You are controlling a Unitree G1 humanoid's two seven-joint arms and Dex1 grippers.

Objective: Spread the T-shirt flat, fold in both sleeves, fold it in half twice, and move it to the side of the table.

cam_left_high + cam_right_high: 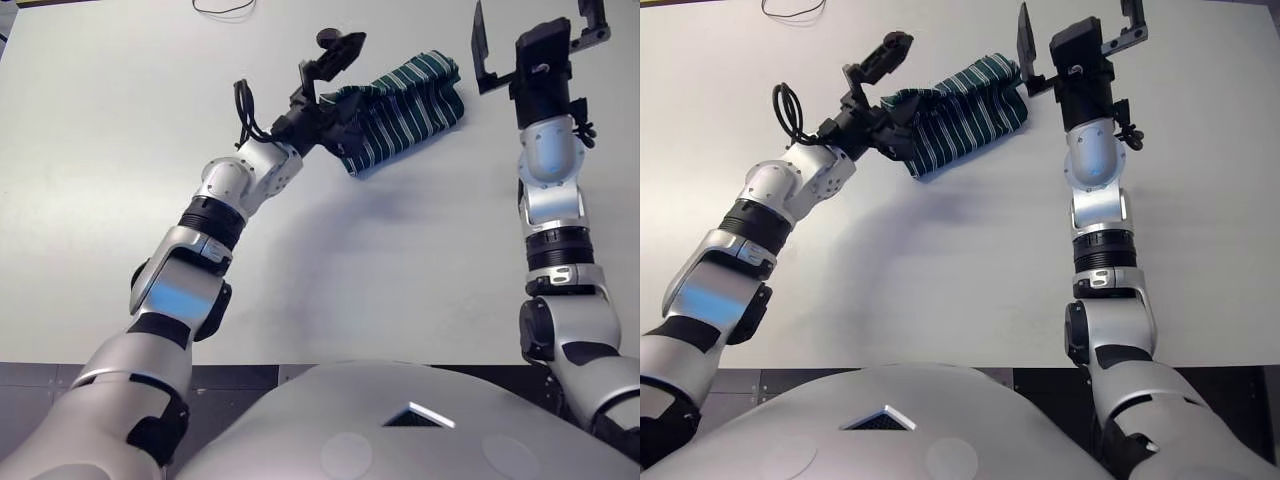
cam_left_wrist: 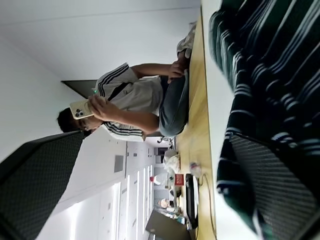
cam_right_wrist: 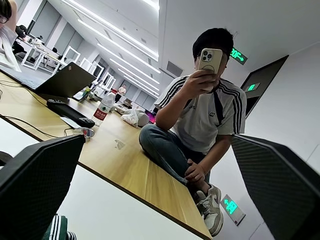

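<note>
A: Entry: where does the T-shirt (image 1: pixel 410 105) sit, and in what state?

B: The green striped T-shirt lies on the white desk (image 1: pixel 150 120) as a compact folded bundle. The folds look done, so I judge the step in hand to be the move to the side.

A: Left tool (image 1: pixel 338 75)?

B: It is at the T-shirt's left end with its fingers spread wide. One finger stands raised above the cloth and the other is low against the bundle's edge. Nothing is pinched. The straddle makes sense for clamping the stacked layers together, so the fold would hold during a slide.

A: Right tool (image 1: pixel 1078 30)?

B: It is just off the T-shirt's right end, apart from it and raised off the desk. Its fingers gape and hold nothing. This is probably a standby pose that keeps it clear of the cloth.

A: Risk?

B: My guess is that a grip on only the top layer would peel the bundle open.
</note>
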